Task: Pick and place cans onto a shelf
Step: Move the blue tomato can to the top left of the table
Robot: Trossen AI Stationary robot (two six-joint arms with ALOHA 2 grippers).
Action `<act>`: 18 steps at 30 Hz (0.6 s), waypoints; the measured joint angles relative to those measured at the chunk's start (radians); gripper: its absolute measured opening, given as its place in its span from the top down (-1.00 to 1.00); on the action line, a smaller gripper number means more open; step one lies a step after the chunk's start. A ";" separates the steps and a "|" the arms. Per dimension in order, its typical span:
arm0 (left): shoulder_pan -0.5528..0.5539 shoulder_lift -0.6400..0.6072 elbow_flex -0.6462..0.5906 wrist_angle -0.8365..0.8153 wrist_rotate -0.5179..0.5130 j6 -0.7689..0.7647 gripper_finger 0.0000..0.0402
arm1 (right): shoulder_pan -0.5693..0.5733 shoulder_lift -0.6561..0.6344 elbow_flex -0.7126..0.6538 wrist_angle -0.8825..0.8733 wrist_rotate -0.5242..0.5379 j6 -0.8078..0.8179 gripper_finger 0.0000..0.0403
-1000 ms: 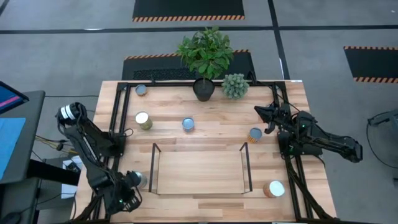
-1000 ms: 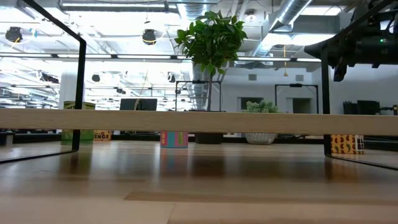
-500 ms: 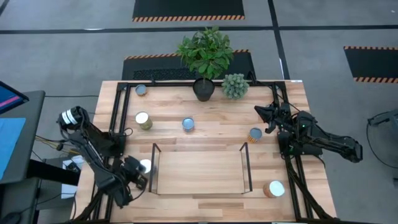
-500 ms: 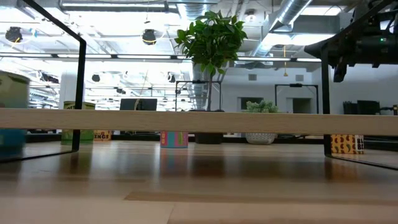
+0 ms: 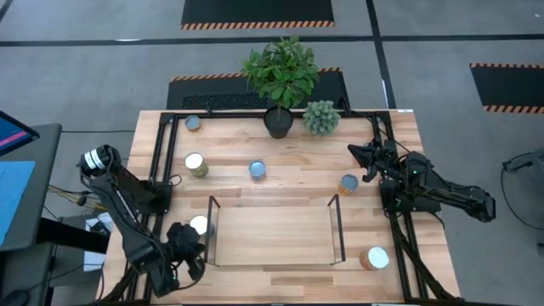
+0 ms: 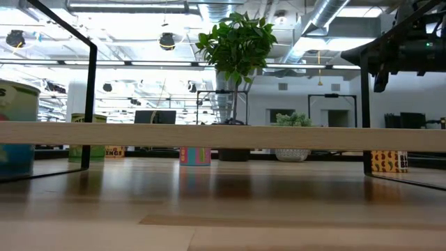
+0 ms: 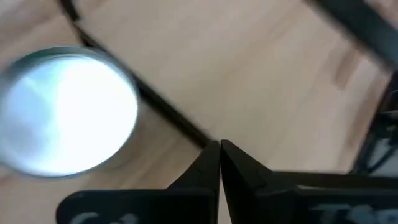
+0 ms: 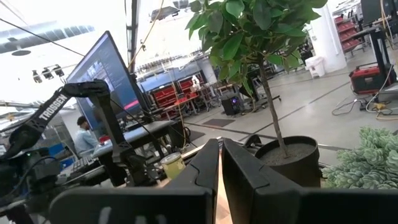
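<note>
A can (image 5: 199, 225) with a white top stands on the table just outside the left wire frame (image 5: 211, 229) of the shelf (image 5: 272, 236). It also shows at the left of the low view as the can (image 6: 15, 129) and in the left wrist view as the can (image 7: 68, 112). My left gripper (image 5: 187, 243) is shut beside this can, near the table's left edge, and its fingertips (image 7: 219, 148) stand apart from it. Other cans (image 5: 195, 163) (image 5: 257, 170) (image 5: 348, 183) stand on the tabletop. My right gripper (image 5: 361, 157) waits slightly open at the far right.
A potted plant (image 5: 280, 81) and a small pale-green plant (image 5: 321, 117) stand at the far edge. One more can (image 5: 194, 123) sits at the far left and another (image 5: 374, 257) at the near right. The shelf board (image 6: 223, 136) runs across the low view.
The white-topped can has slid from the near left corner toward the far edge and now stands by the shelf's left frame; it has come into the low view. My left gripper went the same way, rose a little and turned, staying shut.
</note>
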 joint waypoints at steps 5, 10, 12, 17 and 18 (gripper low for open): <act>-0.036 0.003 0.000 -0.127 0.034 0.046 1.00 | 0.000 0.000 0.000 -0.001 0.000 0.000 0.77; -0.046 0.006 0.000 -0.124 0.030 0.257 1.00 | 0.000 0.000 0.000 0.000 -0.001 0.015 0.77; -0.043 0.013 0.000 -0.104 0.026 0.348 1.00 | 0.000 0.000 0.000 -0.001 -0.001 0.032 0.77; -0.043 0.047 0.000 -0.119 -0.009 0.474 1.00 | 0.000 0.000 0.000 0.000 -0.002 0.049 0.77; -0.043 0.057 -0.001 -0.135 -0.007 0.482 1.00 | 0.000 0.000 0.000 0.000 -0.002 0.050 0.77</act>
